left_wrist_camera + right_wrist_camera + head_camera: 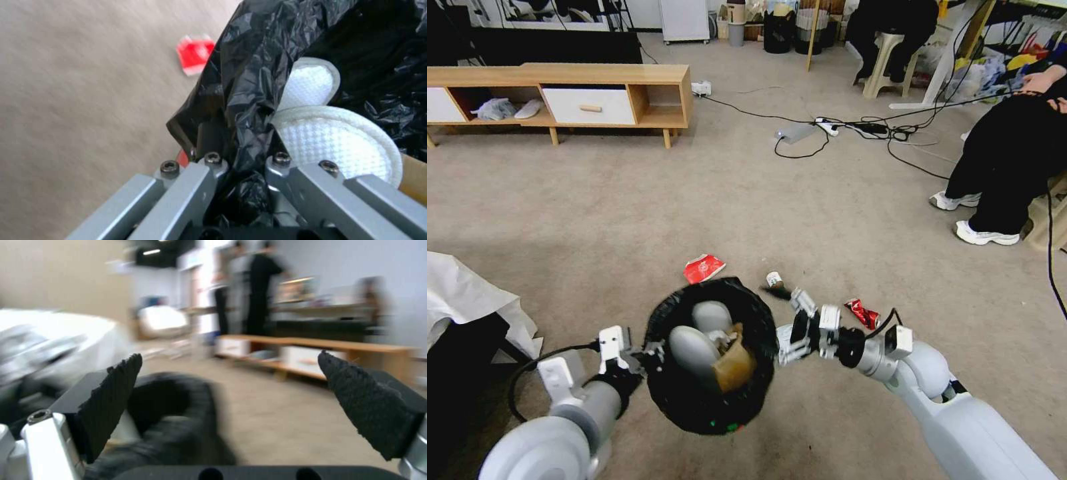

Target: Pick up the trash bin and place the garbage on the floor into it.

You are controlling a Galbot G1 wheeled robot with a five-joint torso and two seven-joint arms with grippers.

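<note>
The trash bin (694, 400), lined with a crinkled black bag, hangs low over the carpet between my arms. My left gripper (650, 352) is shut on its left rim; the left wrist view shows the fingers (191, 180) pinching the bag (249, 66). Inside lie white round padded pieces (338, 143) and a brown paper box (735, 365). My right gripper (792, 327) stands open just beside the bin's right rim, its black pads (111, 400) apart and holding nothing. On the floor beyond the bin lie a flattened red carton (702, 268), a small bottle (774, 280) and a crushed red can (862, 312).
A low wooden cabinet (560, 93) stands far left. A grey power brick (797, 132) with black cables crosses the carpet behind. A seated person's legs and white sneakers (980, 233) are at the right. A white-draped object (467, 300) sits at my near left.
</note>
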